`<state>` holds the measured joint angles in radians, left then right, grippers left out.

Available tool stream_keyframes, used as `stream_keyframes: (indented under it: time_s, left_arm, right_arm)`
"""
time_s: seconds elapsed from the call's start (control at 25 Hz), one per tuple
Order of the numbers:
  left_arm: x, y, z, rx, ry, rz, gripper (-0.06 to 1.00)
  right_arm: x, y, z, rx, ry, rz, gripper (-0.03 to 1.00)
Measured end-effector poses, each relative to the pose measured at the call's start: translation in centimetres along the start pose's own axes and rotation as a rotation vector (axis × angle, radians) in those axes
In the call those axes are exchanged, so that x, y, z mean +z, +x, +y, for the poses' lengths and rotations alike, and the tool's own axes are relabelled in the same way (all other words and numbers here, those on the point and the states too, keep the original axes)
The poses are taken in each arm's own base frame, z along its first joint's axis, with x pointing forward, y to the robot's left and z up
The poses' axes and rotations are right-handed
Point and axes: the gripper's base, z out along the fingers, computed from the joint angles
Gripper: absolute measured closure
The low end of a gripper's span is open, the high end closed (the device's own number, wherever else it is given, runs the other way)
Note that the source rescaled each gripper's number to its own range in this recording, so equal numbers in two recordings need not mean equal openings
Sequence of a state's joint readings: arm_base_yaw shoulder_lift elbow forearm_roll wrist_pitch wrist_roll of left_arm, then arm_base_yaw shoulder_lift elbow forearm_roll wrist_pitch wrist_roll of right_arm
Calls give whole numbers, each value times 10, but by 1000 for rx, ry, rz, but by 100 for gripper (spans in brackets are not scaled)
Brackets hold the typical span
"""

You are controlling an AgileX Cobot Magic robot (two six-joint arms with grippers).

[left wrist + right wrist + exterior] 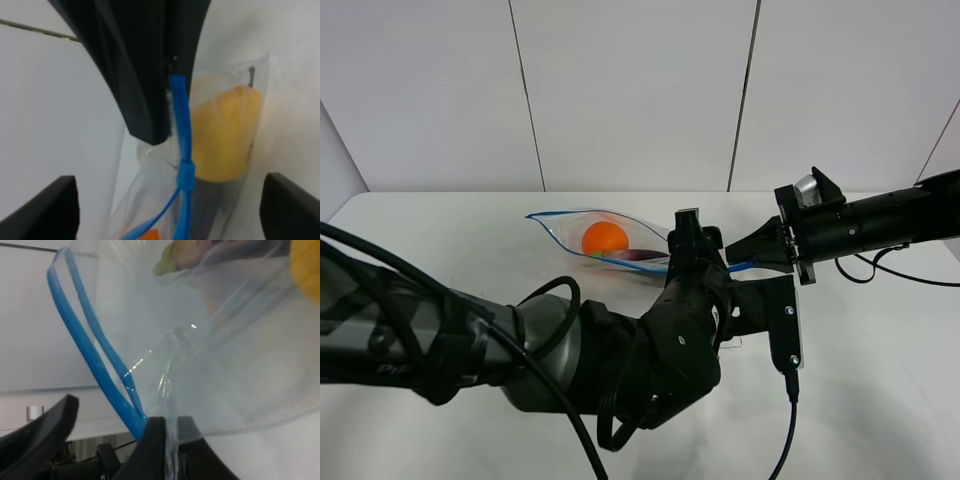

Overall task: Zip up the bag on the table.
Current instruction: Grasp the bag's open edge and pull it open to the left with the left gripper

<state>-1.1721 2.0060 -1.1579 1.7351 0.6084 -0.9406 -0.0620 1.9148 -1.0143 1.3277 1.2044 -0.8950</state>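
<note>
The bag (575,232) is lying on the table (880,380) near its middle, with the orange (605,238) and the eggplant (642,256) showing through the clear film and the pear (225,132) sitting toward the end held by the right arm. The right gripper (738,259) is pinching the end of the blue zipper strip (181,125), its jaws pressed together on it, and is anchoring that corner of the bag. The left gripper (169,197) is standing spread, its fingers (50,210) lying well to either side of the strip and touching nothing. In the left wrist view the two blue tracks are running as one from the pinched end to a junction (185,176) and are parting beyond it; in the exterior high view the mouth is gaping wide toward the far end (535,216). Judged from this, the closing step is in hand but barely begun: only a short run beside the anchor is appearing sealed, and most of the strip is lying open. The next move is calling for the left gripper to close on the strip at or just behind the junction, pressing both tracks together, and then to travel along the strip away from the right gripper toward the open end. The right gripper is needing to supply tension during that travel, so that the film is not bunching ahead of the sliding jaws. Whether the junction is a slider or simply the meeting of the tracks cannot be told
</note>
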Motion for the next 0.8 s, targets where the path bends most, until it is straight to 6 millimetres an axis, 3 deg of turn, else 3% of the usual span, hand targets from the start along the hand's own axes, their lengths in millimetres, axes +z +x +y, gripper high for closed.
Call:
stream_keyframes:
  time_s: [0.28, 0.8]
  left_arm:
    - [3, -10, 17, -41, -32, -30, 19]
    - [13, -3, 6, -22, -18, 4, 19]
  right_arm:
    - [0, 0, 0, 2, 1, 2, 97]
    - [0, 0, 0, 1, 4, 5, 97]
